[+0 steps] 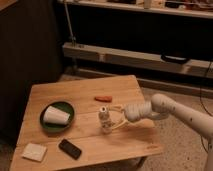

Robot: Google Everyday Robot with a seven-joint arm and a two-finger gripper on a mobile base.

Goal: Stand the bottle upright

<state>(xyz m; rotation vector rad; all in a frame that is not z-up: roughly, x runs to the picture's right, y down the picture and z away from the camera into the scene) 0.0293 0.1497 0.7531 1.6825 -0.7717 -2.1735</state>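
Bottle: stood upright on wooden table, apparently loose between the open fingers of gripper, right of green plate.

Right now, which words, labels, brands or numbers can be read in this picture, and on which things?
None can be read.
Bottle, at the gripper: no legible label.
Cup, phone, pale square: no text visible.
Shelf items at the top: too blurred to read.
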